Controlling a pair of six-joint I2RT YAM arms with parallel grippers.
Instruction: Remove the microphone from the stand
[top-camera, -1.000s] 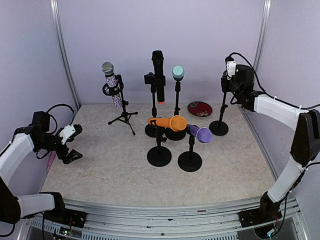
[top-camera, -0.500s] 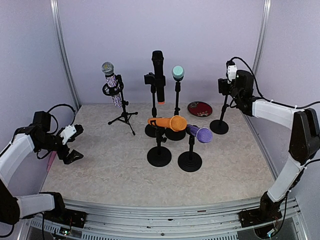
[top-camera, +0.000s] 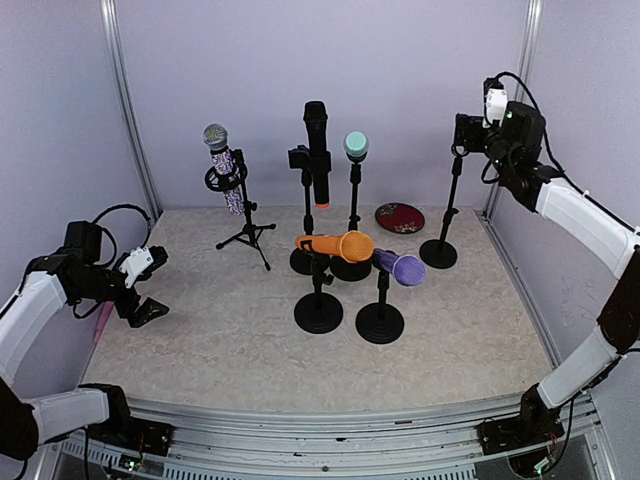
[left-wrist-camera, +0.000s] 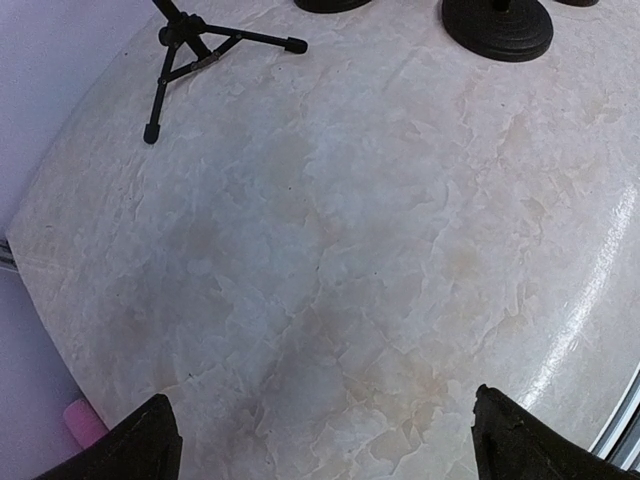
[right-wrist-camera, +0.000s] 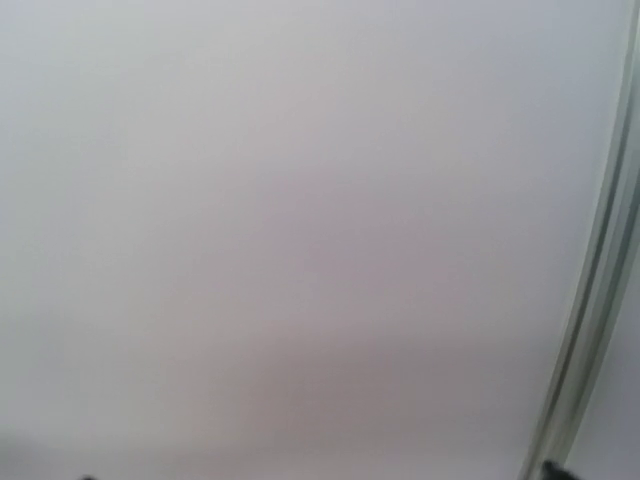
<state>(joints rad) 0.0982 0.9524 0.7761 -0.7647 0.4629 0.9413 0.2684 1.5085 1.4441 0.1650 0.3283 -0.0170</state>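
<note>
Top external — right fingers (top-camera: 464, 130) above stand (top-camera: 447, 210)

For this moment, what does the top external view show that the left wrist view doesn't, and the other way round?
Only the top external view shows both arms, the right gripper high by the top of the far-right stand, the orange microphone with four others on their stands, and the red plate. Only the left wrist view shows the left gripper close up, its fingertips spread wide above bare surface. Both show the marbled table, the tripod legs and a round stand base.
</note>
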